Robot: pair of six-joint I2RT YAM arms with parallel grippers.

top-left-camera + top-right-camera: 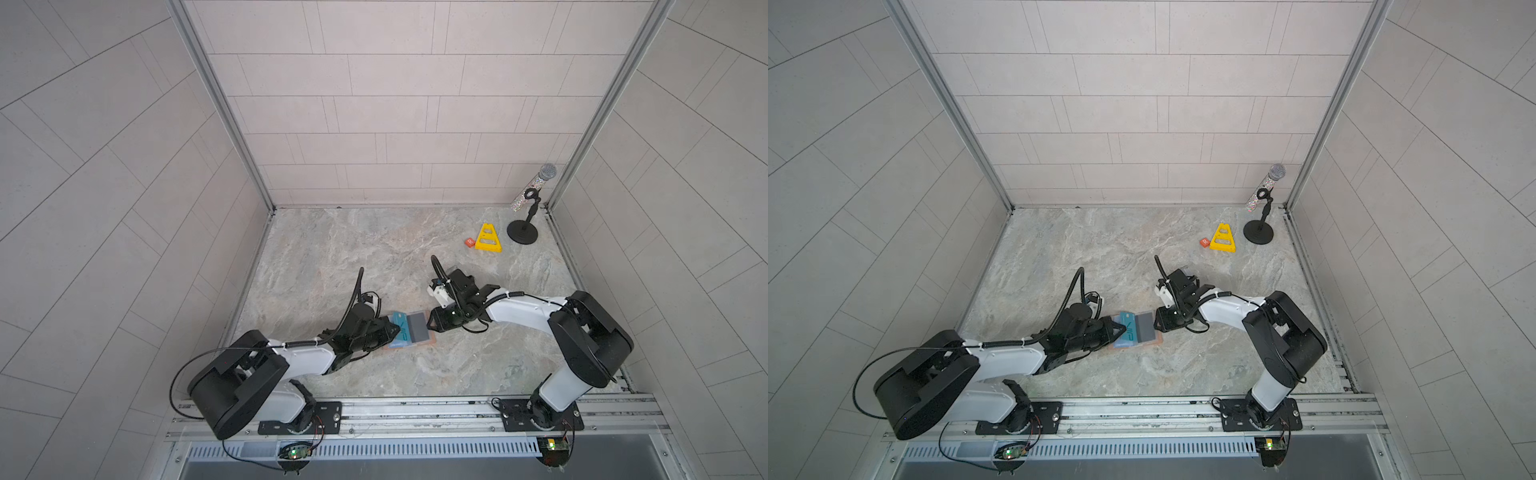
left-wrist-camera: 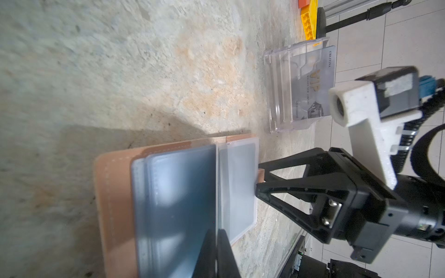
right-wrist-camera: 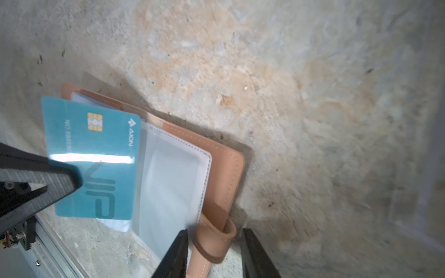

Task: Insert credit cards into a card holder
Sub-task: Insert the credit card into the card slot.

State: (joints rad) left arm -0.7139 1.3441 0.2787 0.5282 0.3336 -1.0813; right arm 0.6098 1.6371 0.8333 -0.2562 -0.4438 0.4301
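Teal card (image 3: 103, 173), one; tan holder (image 3: 224, 168), one; silver card (image 2: 310, 84), seemingly one.

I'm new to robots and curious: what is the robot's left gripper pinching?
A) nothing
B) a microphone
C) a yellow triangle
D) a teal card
D: the left gripper is shut on the teal card, held over the open card holder.
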